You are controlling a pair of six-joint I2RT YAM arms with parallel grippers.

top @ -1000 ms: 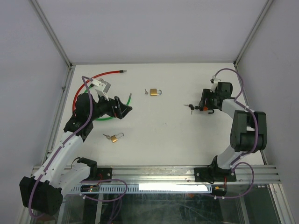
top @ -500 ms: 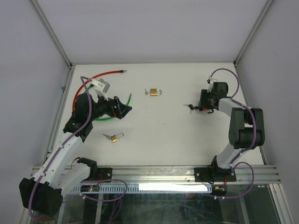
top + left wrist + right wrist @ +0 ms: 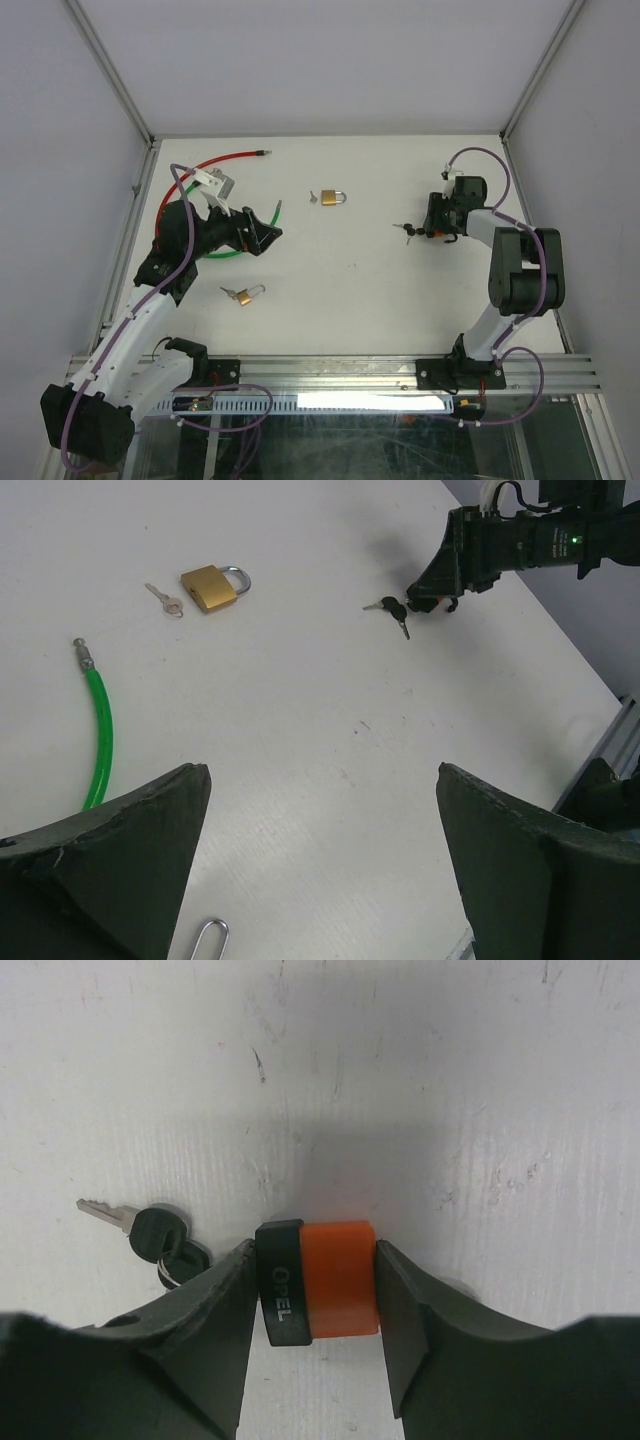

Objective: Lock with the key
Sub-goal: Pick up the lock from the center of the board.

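An orange lock with a black end piece lies on the white table between my right gripper's fingers, which press on both its sides. Just left of it lie two black-headed keys on a ring, also visible as keys in the top view and keys in the left wrist view. My right gripper sits low at the table's right. At the left, my left gripper hangs wide open above the table, left gripper holding nothing.
A brass padlock with a small silver key lies mid-table at the back. A second brass padlock with open shackle lies near the left arm. A green cable and a red cable curve at the left.
My right gripper's jaws have narrowed onto the orange lock, and the right arm has shifted slightly. The left arm has not moved.
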